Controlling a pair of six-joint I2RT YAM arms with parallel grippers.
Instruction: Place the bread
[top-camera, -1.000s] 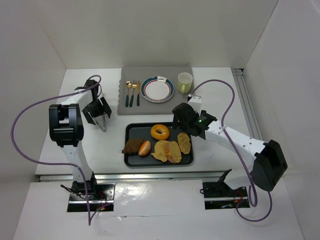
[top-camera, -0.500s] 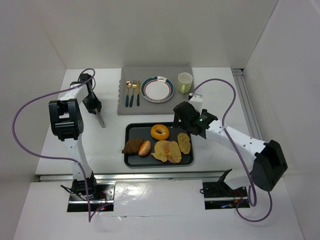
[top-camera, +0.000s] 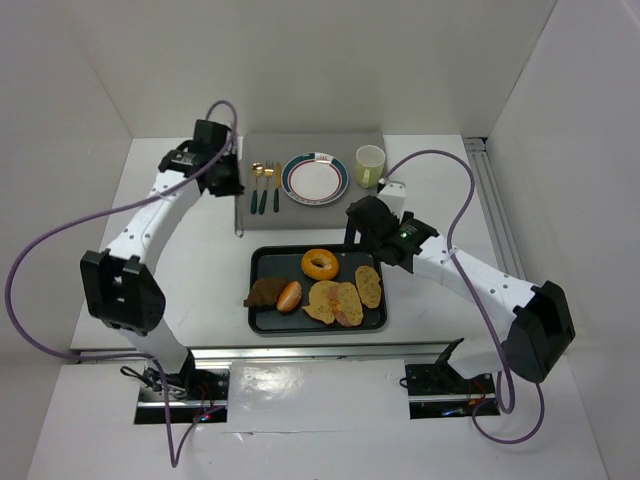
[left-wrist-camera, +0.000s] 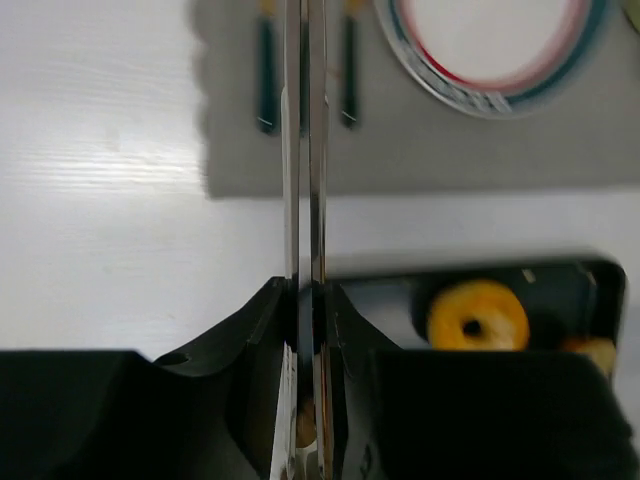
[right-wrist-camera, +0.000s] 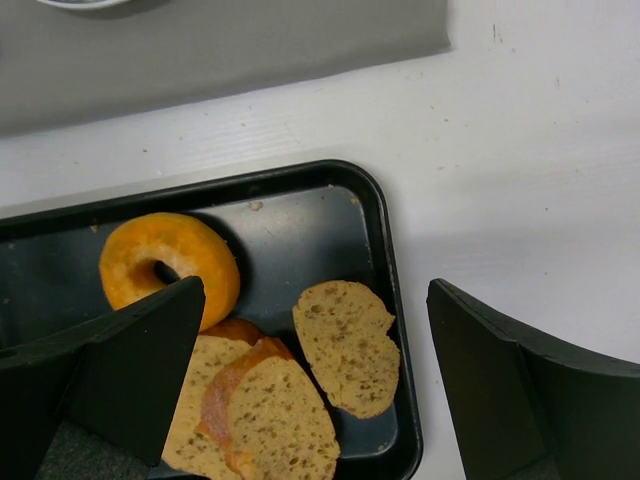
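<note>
1. Here, the right tool hangs with its jaws spread wide and nothing between them, over the far right corner of the black tray.
2. Under and just near of it lies the bread: three flat slices in the near right part of the tray. Two overlap, and the third lies just beside them on the right.
3. One ring-shaped roll lies at the far middle of the tray, just left of the right tool and close to the slices. One small oval bun and one dark brown piece touch each other at the near left.
4. The left tool has its jaws closed to a thin slit and holds a thin metal object. It is by the near left corner of the grey mat, just far-left of the tray.
5. On the mat, beyond the tray, are three pieces of cutlery side by side, one plate to their right, and one pale green cup at the far right.
6. Tray and mat both rest on the white counter.
</note>
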